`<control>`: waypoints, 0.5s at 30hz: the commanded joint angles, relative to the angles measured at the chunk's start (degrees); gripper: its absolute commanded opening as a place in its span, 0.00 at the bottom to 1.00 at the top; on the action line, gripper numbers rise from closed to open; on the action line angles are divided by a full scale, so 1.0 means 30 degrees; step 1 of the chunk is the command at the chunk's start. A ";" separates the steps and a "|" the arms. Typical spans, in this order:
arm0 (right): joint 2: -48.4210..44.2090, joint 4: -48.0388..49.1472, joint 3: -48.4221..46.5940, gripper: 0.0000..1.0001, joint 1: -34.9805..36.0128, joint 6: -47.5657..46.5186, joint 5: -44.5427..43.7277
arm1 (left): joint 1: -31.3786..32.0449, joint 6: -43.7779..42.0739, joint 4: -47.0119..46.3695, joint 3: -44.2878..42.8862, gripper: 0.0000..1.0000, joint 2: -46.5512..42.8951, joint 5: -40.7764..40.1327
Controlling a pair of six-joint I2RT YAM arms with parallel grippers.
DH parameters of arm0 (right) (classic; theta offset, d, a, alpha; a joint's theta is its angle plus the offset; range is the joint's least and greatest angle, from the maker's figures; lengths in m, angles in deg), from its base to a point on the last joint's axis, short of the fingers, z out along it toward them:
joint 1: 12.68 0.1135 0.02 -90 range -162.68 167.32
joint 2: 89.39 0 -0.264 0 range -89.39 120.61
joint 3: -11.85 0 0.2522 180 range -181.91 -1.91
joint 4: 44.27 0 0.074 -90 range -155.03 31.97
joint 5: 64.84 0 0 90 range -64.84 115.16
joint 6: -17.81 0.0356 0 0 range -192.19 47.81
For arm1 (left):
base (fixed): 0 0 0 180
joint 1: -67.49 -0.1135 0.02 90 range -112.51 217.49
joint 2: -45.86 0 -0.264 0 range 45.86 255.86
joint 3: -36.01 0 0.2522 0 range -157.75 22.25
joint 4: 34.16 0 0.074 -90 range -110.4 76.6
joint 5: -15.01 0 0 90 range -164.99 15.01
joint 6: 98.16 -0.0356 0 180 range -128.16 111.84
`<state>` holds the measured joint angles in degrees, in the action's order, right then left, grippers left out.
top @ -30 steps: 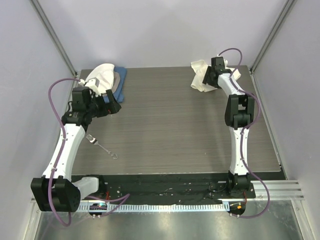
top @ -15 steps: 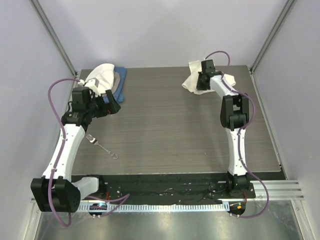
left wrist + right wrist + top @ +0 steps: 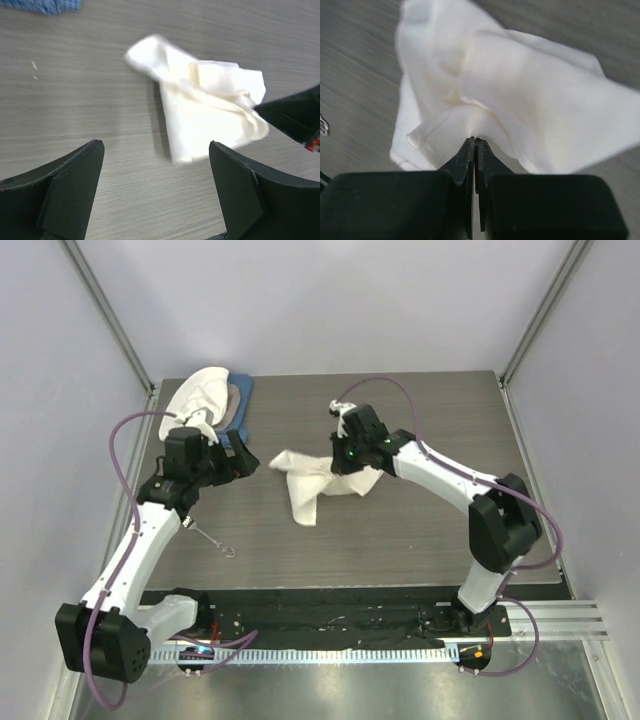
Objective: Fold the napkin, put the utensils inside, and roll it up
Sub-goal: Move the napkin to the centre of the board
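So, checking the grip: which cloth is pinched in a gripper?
The cream napkin mid-table, pinched by the right gripper; the stacked cloths sit apart at far left.

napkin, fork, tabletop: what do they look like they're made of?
Napkin: thin woven cloth, probably cotton, cream and matte; it drapes in soft folds and shows a hemmed edge in the right wrist view.
Fork: likely metal, silvery and slim; too small to judge finish.
Tabletop: grey wood-grain, probably laminate, matte with fine streaks.

My right arm (image 3: 440, 475) reaches across toward centre, right gripper (image 3: 474, 142) pinched tight on the napkin (image 3: 520, 90); my left arm (image 3: 135, 545) angles inward, left gripper (image 3: 156, 147) spread wide.
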<state>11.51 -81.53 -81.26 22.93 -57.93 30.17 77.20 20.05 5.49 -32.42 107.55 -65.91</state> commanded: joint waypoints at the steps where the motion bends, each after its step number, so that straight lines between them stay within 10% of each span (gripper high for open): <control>1: -0.2691 -0.0013 0.3652 0.11 -0.1032 0.0725 -0.0965 | 0.1095 0.2431 -0.2910 0.2050 0.89 0.0613 -0.1326; 6: -0.5649 -0.1215 0.6172 0.50 -0.1003 0.0665 -0.3487 | 0.2501 0.2170 -0.3151 0.2522 0.85 0.2110 -0.2265; 15: -0.7648 -0.1247 0.7466 0.57 -0.1032 0.1662 -0.3811 | 0.4202 0.2405 -0.4728 0.5040 0.75 0.3868 -0.2910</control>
<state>-9.17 -86.47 -59.16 19.61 -54.80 20.51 88.24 26.47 -2.82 -20.62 116.90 -71.90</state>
